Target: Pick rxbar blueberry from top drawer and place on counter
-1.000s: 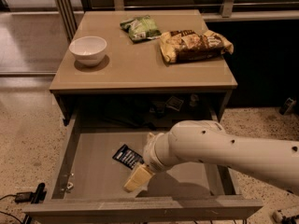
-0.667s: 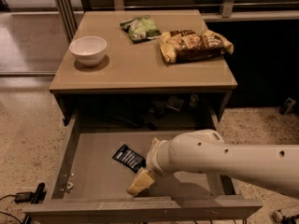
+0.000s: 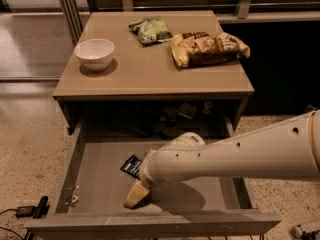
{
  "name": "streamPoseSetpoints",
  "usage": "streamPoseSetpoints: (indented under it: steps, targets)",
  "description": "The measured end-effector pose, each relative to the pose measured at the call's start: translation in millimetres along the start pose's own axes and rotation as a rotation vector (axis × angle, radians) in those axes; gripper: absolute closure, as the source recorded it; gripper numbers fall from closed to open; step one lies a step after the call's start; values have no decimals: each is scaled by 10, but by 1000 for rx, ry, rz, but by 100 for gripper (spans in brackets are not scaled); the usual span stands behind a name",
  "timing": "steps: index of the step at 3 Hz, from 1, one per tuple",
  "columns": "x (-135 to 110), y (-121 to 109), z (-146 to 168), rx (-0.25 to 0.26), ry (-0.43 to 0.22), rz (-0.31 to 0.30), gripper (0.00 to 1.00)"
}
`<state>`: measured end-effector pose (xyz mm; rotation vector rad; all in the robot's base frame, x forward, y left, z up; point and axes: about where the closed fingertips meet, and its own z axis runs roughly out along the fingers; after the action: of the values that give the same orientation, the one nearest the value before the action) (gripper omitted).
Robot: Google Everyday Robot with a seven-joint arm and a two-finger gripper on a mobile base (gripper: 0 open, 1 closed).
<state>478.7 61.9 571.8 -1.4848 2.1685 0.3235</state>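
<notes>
The rxbar blueberry (image 3: 131, 166), a dark navy wrapper with white lettering, lies flat on the bottom of the open top drawer (image 3: 95, 179), partly hidden by my arm. My gripper (image 3: 136, 194) hangs inside the drawer just in front of the bar, close to the drawer's front wall; one tan finger (image 3: 136, 194) shows, pointing down-left. The counter (image 3: 150, 69) is the beige tabletop above the drawer.
On the counter stand a white bowl (image 3: 94, 53) at the left, a green chip bag (image 3: 149, 29) at the back and a larger yellow-brown bag (image 3: 209, 47) at the right. My white arm (image 3: 235, 156) crosses the drawer's right half. Cables lie on the floor at left.
The gripper has dropped lower and shifted slightly to the left in the drawer. The bar has not moved.
</notes>
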Motion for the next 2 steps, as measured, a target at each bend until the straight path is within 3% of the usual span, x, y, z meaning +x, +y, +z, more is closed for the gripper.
streamPoseSetpoints:
  steps: [2]
  targets:
    - [0, 0, 0, 0, 0, 0, 48]
